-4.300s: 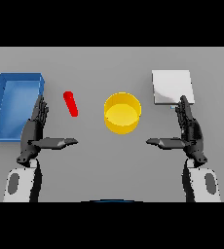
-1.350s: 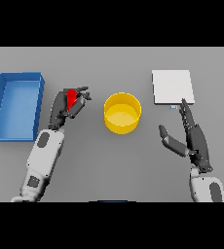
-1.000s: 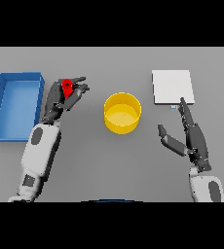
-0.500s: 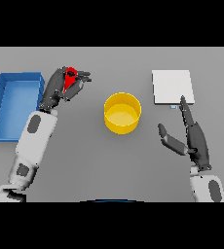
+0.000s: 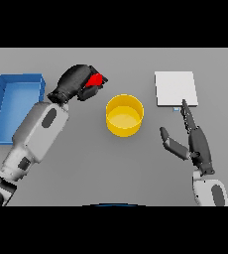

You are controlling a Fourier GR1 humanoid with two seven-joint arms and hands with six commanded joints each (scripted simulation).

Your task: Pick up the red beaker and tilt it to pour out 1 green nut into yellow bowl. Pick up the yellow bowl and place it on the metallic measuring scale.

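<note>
Two hands are seen over the grey table (image 5: 86,168). Left hand (image 5: 75,82) is clenched round the red beaker (image 5: 94,81), fingers and thumb curled about it; beaker is held up off the table, tilted with its red end pointed toward the right, to the upper left of the yellow bowl (image 5: 124,115) and not over it. Only part of the beaker is shown past the dark fingers. Green nut cannot be made out anywhere, neither in the beaker nor in the bowl. Yellow bowl is set upright on the table near the middle, its inside seen plain yellow. Metallic measuring scale (image 5: 175,89) is lying flat at upper right, well apart from the bowl, a small pale tab seen at its near edge. Right hand (image 5: 195,141) is held released at right, fingers straight and pointed up toward the scale's near edge, thumb spread out to the left, nothing grasped. Blue bin (image 5: 7,94) is placed at far left, just beside the left forearm, its inner floor seen blue.
</note>
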